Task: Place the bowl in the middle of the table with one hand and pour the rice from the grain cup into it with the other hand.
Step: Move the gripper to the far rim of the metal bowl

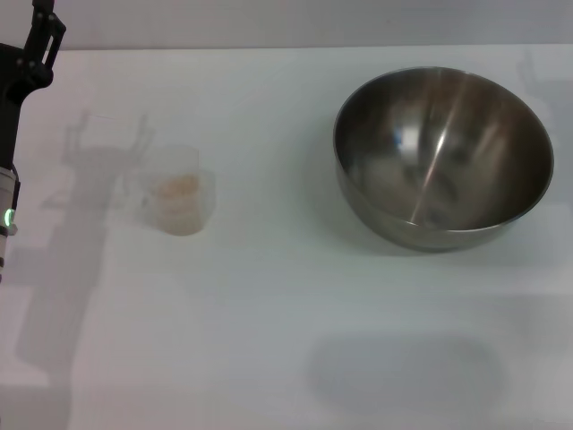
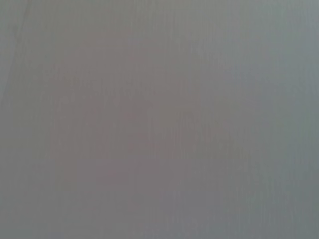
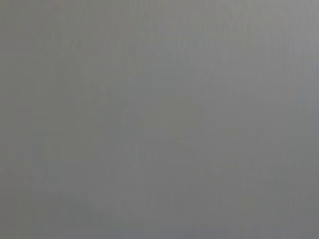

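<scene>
The steel bowl [image 1: 441, 157] stands upright on the white table [image 1: 286, 313], right of centre and towards the back, with nothing in it. The clear grain cup [image 1: 182, 202] stands left of centre with a small heap of pale rice [image 1: 175, 187] inside. My left arm runs along the far left edge of the head view, and its gripper [image 1: 43, 31] sits high in the top left corner, well apart from the cup. My right gripper is out of view. Both wrist views show only a flat grey surface.
The left arm casts a shadow [image 1: 85, 179] on the table just left of the cup. A soft oval shadow [image 1: 403, 372] lies near the front edge, in front of the bowl.
</scene>
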`<action>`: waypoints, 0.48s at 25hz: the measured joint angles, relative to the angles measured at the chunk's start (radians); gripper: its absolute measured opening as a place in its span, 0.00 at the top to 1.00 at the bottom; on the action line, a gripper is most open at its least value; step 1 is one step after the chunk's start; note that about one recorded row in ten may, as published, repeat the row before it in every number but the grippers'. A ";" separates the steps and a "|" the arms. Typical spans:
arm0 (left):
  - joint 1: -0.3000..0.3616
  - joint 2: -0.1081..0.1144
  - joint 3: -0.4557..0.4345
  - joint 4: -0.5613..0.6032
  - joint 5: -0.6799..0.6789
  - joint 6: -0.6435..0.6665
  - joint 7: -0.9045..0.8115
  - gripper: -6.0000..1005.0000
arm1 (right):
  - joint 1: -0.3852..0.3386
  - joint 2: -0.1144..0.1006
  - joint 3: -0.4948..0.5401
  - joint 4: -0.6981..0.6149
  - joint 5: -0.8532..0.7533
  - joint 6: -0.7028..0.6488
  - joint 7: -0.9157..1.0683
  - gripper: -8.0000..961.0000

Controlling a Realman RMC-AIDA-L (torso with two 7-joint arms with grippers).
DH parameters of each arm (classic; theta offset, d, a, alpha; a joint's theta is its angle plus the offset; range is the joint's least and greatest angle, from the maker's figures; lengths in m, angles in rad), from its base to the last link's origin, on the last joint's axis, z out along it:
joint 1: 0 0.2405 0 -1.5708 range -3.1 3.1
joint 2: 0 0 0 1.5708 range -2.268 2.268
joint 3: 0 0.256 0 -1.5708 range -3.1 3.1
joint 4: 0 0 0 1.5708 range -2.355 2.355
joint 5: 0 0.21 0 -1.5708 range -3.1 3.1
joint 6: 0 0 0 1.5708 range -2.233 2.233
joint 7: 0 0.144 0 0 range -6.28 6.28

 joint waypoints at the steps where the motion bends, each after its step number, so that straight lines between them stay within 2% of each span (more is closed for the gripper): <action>1: 0.000 0.000 0.000 0.000 0.000 0.000 0.000 0.14 | 0.000 0.000 0.000 0.000 0.000 0.000 0.000 0.25; 12: -0.002 0.000 0.000 0.000 0.000 0.000 0.000 0.14 | 0.001 0.000 0.002 -0.017 0.000 0.044 0.000 0.26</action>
